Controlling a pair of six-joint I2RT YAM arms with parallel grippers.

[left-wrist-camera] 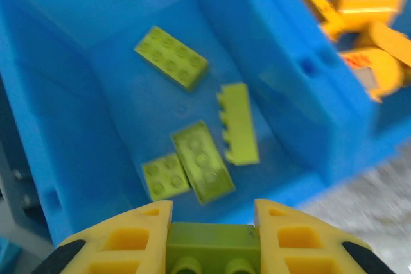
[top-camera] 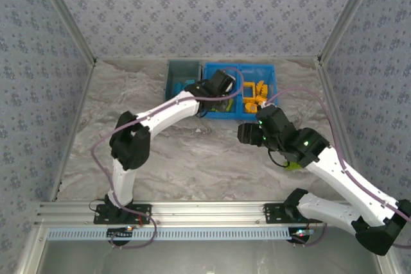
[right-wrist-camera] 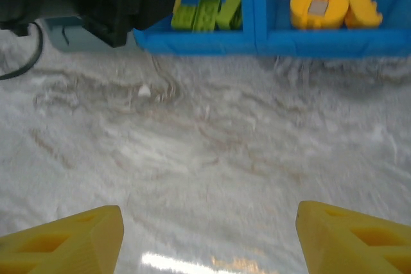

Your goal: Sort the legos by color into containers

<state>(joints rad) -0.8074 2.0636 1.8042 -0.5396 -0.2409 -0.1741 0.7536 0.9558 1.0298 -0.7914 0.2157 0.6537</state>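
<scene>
A lab robot cell: patterned backdrop walls enclose a marbled table with aluminium rail.

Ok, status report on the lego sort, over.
Left claw shut on lime green brick, over green side of blue bin. Right claw open, above bare table. Four green bricks already inside; nothing blocking the drop.

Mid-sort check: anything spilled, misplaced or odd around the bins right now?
Nothing looks mixed. The blue bin holds green bricks in one compartment and yellow pieces in the other. One oddity: a lime-green piece lies on the table, tucked against the right arm, away from the bins.
</scene>
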